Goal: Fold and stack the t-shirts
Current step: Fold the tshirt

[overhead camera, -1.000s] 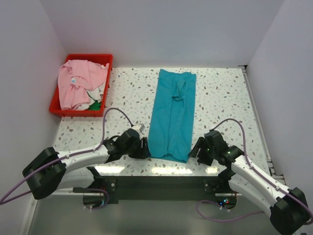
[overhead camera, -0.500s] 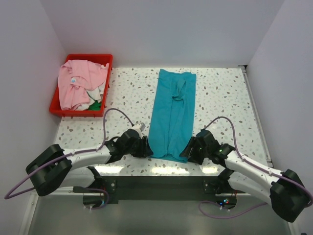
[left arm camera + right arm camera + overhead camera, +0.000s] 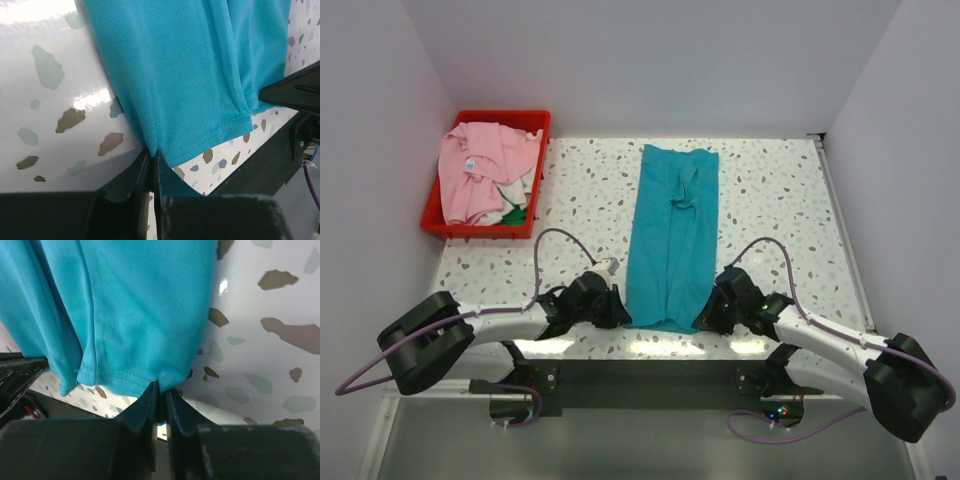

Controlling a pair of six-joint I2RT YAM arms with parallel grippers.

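Your left gripper (image 3: 152, 165) has its fingers clenched on the near left hem corner of the teal t-shirt (image 3: 672, 240). Your right gripper (image 3: 160, 399) pinches the near right corner the same way. The shirt lies as a long narrow strip down the middle of the table (image 3: 770, 190), running from close to the far edge to the near edge. The pink t-shirt (image 3: 480, 170) sits crumpled in the red bin (image 3: 435, 226) at the far left corner.
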